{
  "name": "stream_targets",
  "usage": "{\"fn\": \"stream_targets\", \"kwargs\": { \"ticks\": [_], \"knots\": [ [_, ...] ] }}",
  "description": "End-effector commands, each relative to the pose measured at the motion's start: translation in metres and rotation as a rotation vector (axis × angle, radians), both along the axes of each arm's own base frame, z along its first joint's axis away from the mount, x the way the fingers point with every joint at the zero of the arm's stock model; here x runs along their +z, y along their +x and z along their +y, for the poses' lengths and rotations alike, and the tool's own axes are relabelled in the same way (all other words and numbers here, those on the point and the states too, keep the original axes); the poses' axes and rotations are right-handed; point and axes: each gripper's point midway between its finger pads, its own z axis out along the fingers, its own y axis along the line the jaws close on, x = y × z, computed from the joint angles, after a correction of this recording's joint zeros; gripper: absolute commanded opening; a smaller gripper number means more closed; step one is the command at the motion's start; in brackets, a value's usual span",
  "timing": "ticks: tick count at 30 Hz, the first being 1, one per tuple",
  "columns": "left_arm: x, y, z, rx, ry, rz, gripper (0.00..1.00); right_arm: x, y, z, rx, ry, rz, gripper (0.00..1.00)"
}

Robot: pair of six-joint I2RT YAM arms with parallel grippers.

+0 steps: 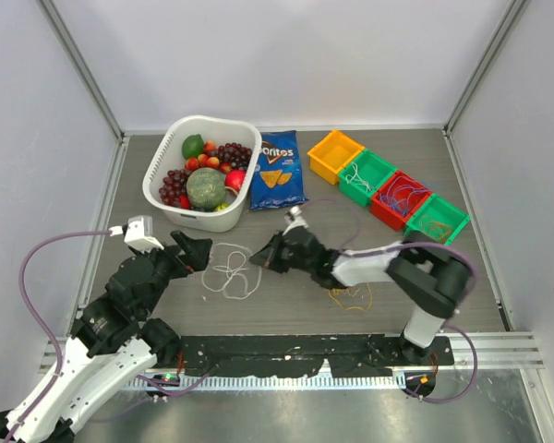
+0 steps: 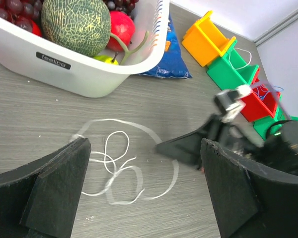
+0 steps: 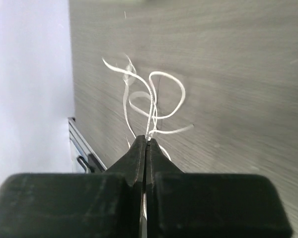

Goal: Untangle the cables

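A white cable point(image 1: 231, 269) lies in loose loops on the grey table between the two grippers; it also shows in the left wrist view point(image 2: 120, 163) and the right wrist view point(image 3: 154, 101). My right gripper point(image 1: 256, 257) is shut on a strand of the white cable at its right side, its tips point(image 3: 146, 140) pinching the strand. My left gripper point(image 1: 201, 251) is open at the cable's left side, with its fingers point(image 2: 54, 183) wide apart over the loops and nothing in them. A yellow cable point(image 1: 351, 297) lies on the table under my right arm.
A white basket point(image 1: 160, 175) of fruit stands at the back left, with a blue chip bag point(image 1: 278, 170) beside it. A row of orange, green, red and green bins point(image 1: 388, 185) holding cables runs along the back right.
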Motion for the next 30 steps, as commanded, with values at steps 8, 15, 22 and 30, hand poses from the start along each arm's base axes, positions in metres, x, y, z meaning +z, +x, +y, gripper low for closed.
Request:
{"fn": "stream_targets", "kwargs": {
  "ticks": [8, 15, 22, 30],
  "knots": [
    [0.037, 0.007, 0.001, -0.004, 0.017, -0.106, 0.96, 0.119, 0.074, -0.203, -0.29, -0.16, -0.334, 0.01],
    [0.031, 0.009, -0.006, -0.035, 0.036, -0.096, 0.96, 0.188, 0.136, -0.295, -0.492, -0.295, -0.412, 0.01],
    [0.035, 0.005, -0.002, -0.033, 0.032, -0.115, 0.96, 0.255, 0.184, -0.336, -0.607, -0.254, -0.498, 0.01],
    [0.034, 0.006, -0.007, -0.054, 0.026, -0.116, 0.96, 0.346, 0.188, -0.36, -0.705, -0.218, -0.653, 0.01]
  ]
}}
